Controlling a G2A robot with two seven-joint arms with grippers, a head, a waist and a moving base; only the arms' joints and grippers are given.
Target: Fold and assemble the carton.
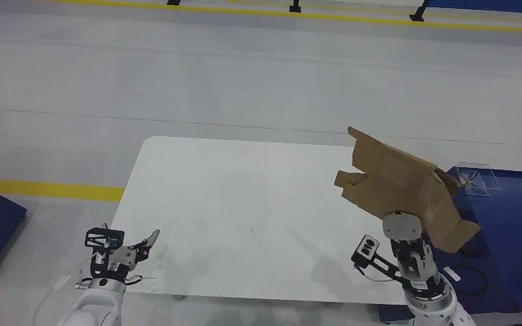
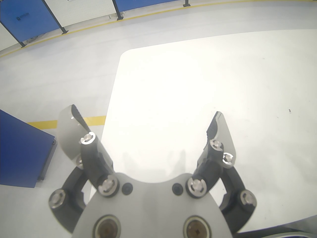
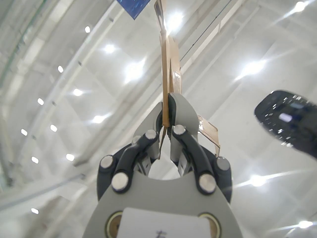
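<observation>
Two arms divide the work unevenly. In the top view, the flat brown cardboard carton is held in the air over the right-hand edge of the white rectangular table. It is tilted, with its panels collapsed together and its small flaps pointing towards the table's middle. The right gripper sits under its lower part, with the forearm rising from the near right. Holding the sheet clear of the tabletop probably keeps both faces reachable for opening it out. The left gripper waits low at the table's near left corner, well apart from the carton.

In the left wrist view, that gripper has its two fingers spread wide with nothing between them. It is levelled across the bare tabletop, a ready pose rather than a working one.

In the right wrist view, the right gripper points up towards the ceiling lights, jaws pinched tight on the carton. The carton is seen edge-on, a thin layered strip standing straight out from the fingertips. A grip near one edge leaves most of the board free, so folding looks not yet begun.
</observation>
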